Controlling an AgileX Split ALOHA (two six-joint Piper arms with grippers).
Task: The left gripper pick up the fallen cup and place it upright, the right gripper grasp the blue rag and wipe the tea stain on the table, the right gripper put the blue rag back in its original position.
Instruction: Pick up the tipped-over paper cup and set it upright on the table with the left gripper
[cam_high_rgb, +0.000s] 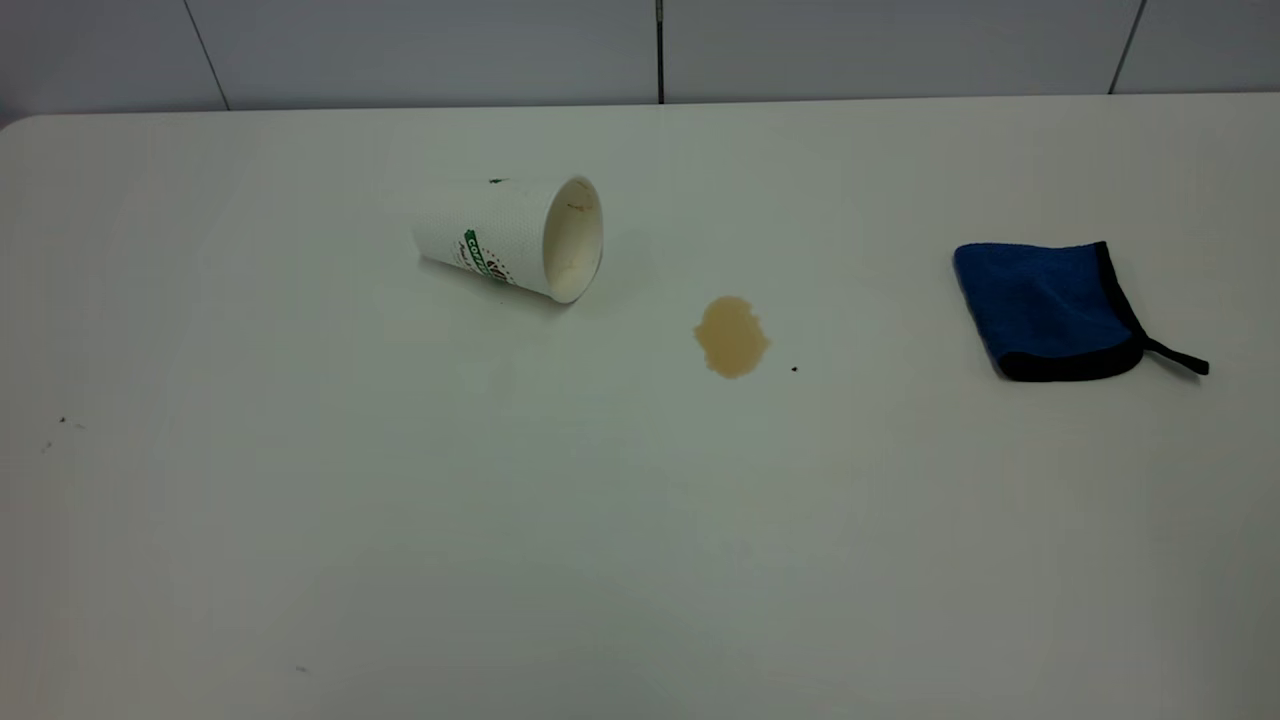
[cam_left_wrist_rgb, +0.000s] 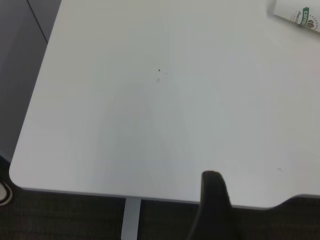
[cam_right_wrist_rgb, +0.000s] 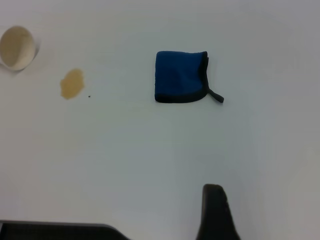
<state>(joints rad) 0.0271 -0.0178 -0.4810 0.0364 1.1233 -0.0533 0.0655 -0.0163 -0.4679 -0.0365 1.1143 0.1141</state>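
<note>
Left gripper (cam_left_wrist_rgb: 212, 200): only one dark finger shows, by the near table (cam_left_wrist_rgb: 100, 130) edge; opening not discernible, nothing held. Right gripper (cam_right_wrist_rgb: 215, 210): likewise one finger visible, spread not discernible, empty.

Ahead of the left gripper, well apart: cup (cam_high_rgb: 510, 238) on its side, mouth turned toward the tea stain (cam_high_rgb: 731, 336). Ahead of the right gripper: blue rag (cam_high_rgb: 1050, 308), folded flat, stain to its left.

Step judged: cup pickup, not begun. Suggest closing across the body mid-length, gently since paper crushes, then tipping the base down.
</note>
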